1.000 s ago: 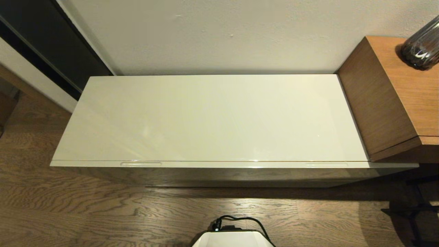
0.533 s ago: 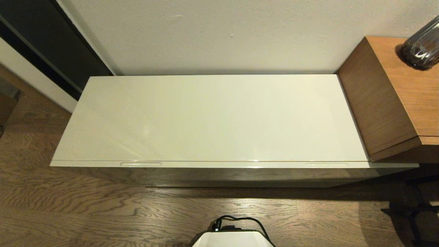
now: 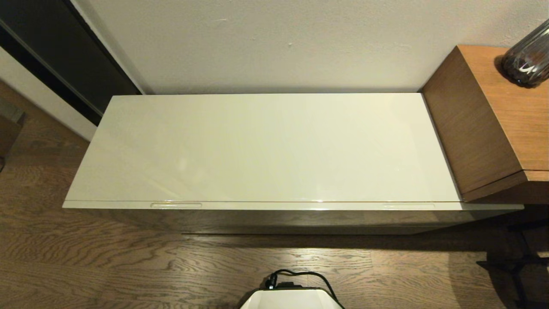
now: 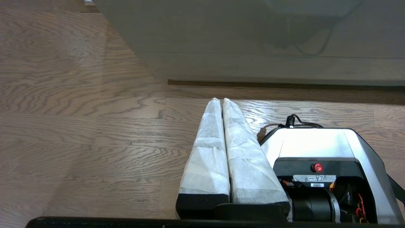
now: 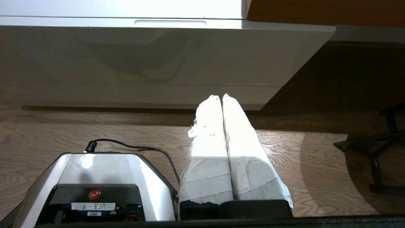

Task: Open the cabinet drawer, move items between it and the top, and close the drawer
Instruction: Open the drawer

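Both clenched claws, left claw point(image 4: 220, 100) and right claw point(image 5: 221, 97), hang low before the seemingly closed cabinet drawer point(image 5: 164, 22)

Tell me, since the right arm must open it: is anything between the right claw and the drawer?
Nothing visible. The right claw, shut, hangs low before the closed drawer, with only open floor between them.

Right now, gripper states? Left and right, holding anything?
Left gripper: closed, empty, parked low over the floor beside the robot's base.
Right gripper: closed, empty, parked low facing the cabinet drawer.
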Robot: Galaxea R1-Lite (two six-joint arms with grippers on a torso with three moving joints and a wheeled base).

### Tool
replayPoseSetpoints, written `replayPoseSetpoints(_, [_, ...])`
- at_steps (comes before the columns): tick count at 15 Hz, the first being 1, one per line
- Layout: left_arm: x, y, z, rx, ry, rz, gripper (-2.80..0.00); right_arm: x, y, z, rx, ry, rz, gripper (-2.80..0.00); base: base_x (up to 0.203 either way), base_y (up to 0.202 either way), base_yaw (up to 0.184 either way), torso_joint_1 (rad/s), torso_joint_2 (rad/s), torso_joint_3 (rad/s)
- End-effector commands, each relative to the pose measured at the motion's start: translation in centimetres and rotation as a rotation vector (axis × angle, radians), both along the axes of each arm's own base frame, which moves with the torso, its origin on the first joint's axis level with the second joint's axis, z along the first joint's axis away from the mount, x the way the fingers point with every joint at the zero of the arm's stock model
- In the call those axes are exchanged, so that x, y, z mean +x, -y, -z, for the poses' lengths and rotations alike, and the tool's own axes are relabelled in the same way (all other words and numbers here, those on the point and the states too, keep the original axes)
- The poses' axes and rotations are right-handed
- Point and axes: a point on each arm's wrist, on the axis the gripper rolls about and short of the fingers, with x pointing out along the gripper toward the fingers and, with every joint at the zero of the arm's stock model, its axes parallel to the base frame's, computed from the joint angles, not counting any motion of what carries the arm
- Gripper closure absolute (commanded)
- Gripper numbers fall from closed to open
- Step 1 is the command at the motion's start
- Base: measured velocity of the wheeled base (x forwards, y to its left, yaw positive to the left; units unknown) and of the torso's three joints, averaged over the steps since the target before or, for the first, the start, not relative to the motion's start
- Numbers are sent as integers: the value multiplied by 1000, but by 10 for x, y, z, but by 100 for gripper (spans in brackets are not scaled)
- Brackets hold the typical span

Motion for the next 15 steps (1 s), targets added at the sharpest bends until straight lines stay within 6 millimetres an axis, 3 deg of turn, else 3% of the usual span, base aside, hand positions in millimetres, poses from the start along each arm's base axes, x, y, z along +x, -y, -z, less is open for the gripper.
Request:
replayPoseSetpoints(1, [0, 0, 0, 0, 0, -1, 0, 0, 0, 0, 2, -1, 1, 0, 0, 0, 0, 0, 0, 0])
replayPoseSetpoints(15, [0, 0, 0, 0, 0, 1, 0, 0, 0, -1, -32, 7, 2, 0, 0, 0, 0, 0, 0, 0])
